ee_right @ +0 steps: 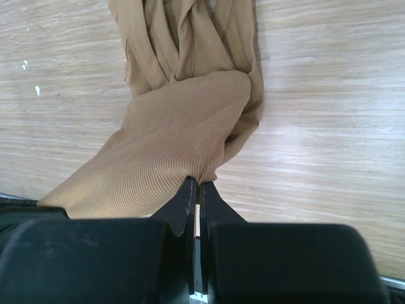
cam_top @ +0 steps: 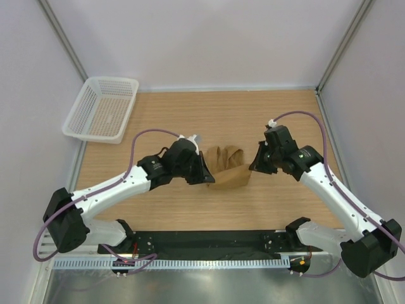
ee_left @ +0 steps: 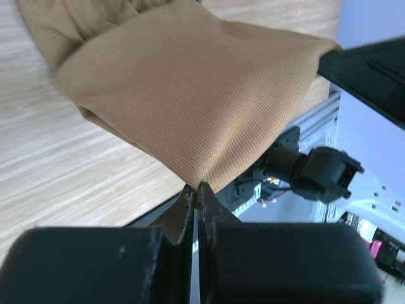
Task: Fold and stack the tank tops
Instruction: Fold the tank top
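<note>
**A:** Where's the tank top [cam_top: 229, 170]?

**B:** Strung between the two arms. The left end effector [ee_left: 196, 190] is pinched tight on one edge, and the cloth fans out ahead of its tips. The right end effector [ee_right: 197, 185] is clamped on another edge. Beyond its tips the straps lie bunched on the bench [cam_top: 190, 209].

**A:** What could go wrong?

**B:** Each bite looks thin, just a sliver at the fingertips. If the arms pull apart too hard, I'd expect the soft cloth to slide out of one side.

**A:** And the fold?

**B:** The far end is crumpled. Laying it down without spreading it would likely trap those twisted straps and leave a lumpy fold.
</note>
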You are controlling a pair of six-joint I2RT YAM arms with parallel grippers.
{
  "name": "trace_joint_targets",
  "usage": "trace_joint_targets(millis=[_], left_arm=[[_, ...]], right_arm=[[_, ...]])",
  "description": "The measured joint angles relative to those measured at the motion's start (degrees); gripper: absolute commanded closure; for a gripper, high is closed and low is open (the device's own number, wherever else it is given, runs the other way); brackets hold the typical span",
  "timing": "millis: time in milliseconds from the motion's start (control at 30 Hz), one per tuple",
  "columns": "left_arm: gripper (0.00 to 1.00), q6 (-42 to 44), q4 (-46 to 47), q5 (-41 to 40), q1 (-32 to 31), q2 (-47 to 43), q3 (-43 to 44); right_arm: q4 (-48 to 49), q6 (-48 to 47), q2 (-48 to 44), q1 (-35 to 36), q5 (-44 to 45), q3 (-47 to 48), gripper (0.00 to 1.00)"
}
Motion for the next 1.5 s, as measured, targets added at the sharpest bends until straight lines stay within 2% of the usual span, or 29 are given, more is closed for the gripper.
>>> trace_joint_targets(millis=[467,933,1267,1333,1367,1400,1433,1467,1500], left_arm=[[1.00,2.5,0.1,5.7,11.5,6.9,4.6],[1.00,5.0,1.2,9.9,20.4,25.3,17.5],[0.99,5.4,1.9,11.9,26.6,37.8,26.0],[0.97,5.6,1.8,12.1,27.7,41.7,29.7],[0.94,5.6,1.8,12.3,28.3,44.0,32.1],[0.84,5.6,1.7,12.4,28.8,46.0,34.2],[0.71,5.8,1.9,12.5,29.2,48.5,36.8],[0.52,6.1,2.1,12.7,29.7,50.9,39.2],[0.47,6.6,2.1,12.9,30.2,53.2,41.3]], right_arm=[[4.1,-2.6,13.5,-0.5,3.1,8.9,0.99],[10.3,-4.6,32.8,-7.1,1.4,20.2,0.99],[14.9,-4.6,49.3,-8.4,-1.7,31.9,0.98],[16.7,-4.4,52.9,-8.9,-1.9,34.2,0.91],[17.8,-4.1,54.6,-9.1,-1.9,35.2,0.83],[19.2,-3.7,56.3,-9.4,-1.8,36.0,0.66],[20.0,-3.3,57.8,-9.6,-1.6,36.6,0.42],[21.0,-2.7,59.4,-9.7,-1.1,37.4,0.36],[22.3,-2.7,60.8,-9.9,-0.6,37.8,0.30]])
